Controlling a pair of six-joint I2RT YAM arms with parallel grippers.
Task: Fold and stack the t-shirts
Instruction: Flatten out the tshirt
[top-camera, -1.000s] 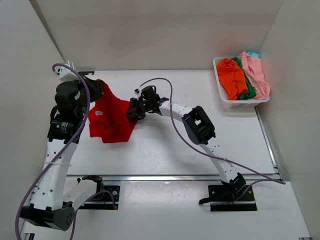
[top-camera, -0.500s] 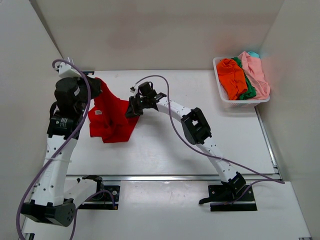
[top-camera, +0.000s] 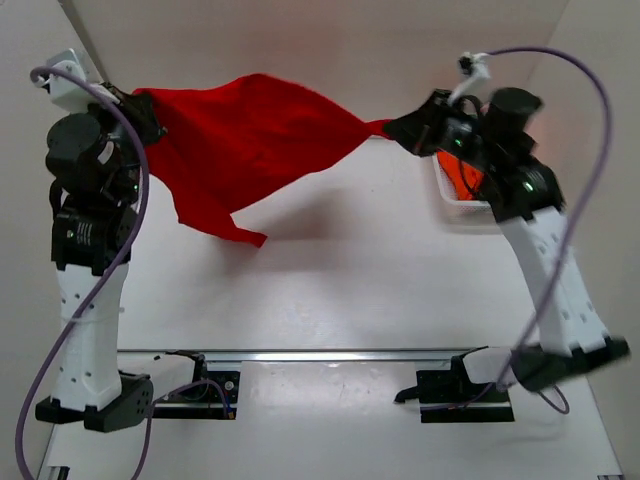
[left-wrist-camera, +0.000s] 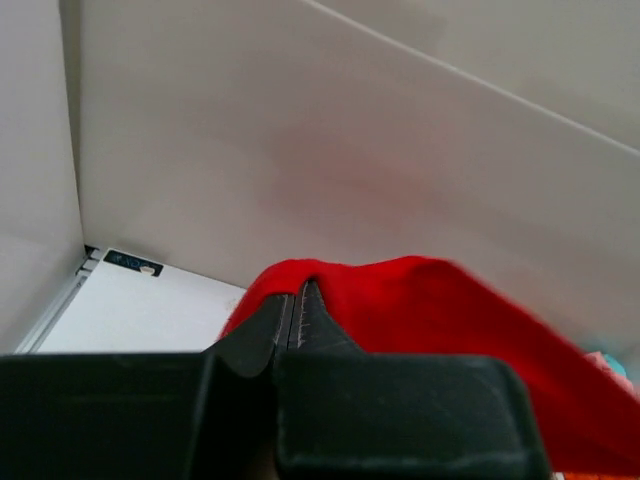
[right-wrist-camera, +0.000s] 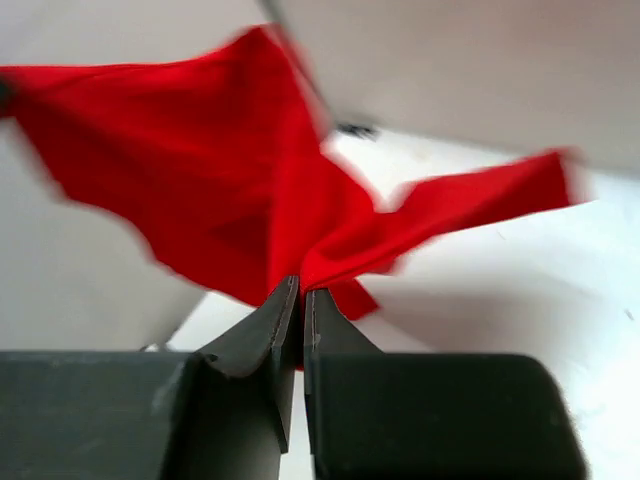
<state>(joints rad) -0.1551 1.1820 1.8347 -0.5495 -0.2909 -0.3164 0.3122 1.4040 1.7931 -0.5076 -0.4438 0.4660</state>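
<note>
The left arm (top-camera: 85, 320) and right arm (top-camera: 555, 270) wore white shells with black joint housings, trailed by purple cables (top-camera: 603, 95). The left gripper (left-wrist-camera: 297, 293) and right gripper (right-wrist-camera: 302, 290) were matte black.

The white counter (top-camera: 350, 290) fills the middle of the top view. At its upper right sits a white plastic basket (top-camera: 454, 203), partly hidden, with orange cloth (top-camera: 466, 178) inside. Along the bottom, black base plates stand at lower left (top-camera: 205, 392) and lower right (top-camera: 465, 393).

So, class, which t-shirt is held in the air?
The red t-shirt, stretched between the left gripper and right gripper; the orange t-shirt lies in the white basket.
</note>
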